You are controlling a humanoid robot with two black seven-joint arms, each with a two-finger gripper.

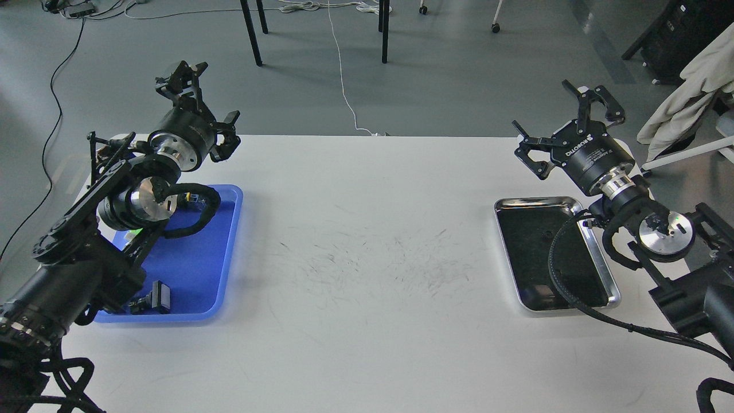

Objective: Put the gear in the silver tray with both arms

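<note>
left arm [74,252] hides the blue tray's [200,269] left rim | small dark part [153,299] at its near edge, half hidden, kind unclear | right arm's cable [565,275] covers part of the silver tray's [519,252] right side | left arm cut off at the near left corner, right arm at the right edge | pale cloth [694,86] far right cut off

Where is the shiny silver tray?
In the head view, the silver tray lies on the white table's right side, just below the right gripper.
</note>
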